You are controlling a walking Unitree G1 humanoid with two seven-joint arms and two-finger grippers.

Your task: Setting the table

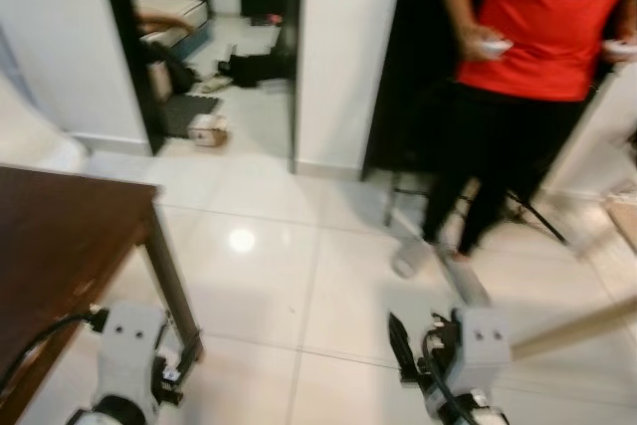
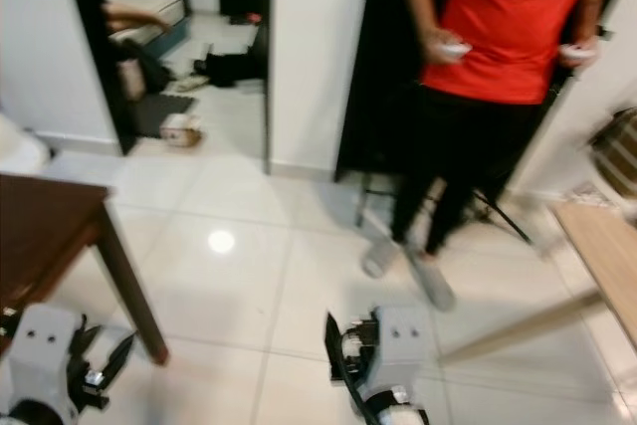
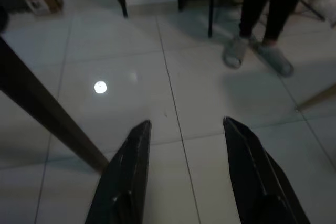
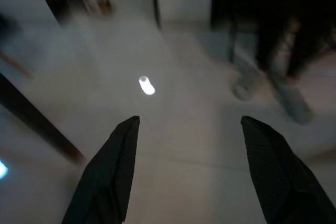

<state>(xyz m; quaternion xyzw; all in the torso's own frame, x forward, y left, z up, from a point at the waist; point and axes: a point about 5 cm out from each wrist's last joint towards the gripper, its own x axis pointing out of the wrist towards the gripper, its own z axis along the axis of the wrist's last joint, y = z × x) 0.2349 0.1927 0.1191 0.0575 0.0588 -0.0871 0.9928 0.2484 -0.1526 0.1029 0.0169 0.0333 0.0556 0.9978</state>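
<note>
A dark brown wooden table stands at my left, its corner leg on the white tile floor. My left gripper hangs low beside that leg, open, with nothing between its fingers. My right gripper hangs low over the tiles, open and empty too. Both arms show at the bottom of the head views, the left arm and the right arm. No tableware is in sight.
A person in a red shirt and black trousers stands ahead on the right, holding white controllers. A light wooden surface sits at the far right. A doorway ahead left opens onto a cluttered room. White wall stands between.
</note>
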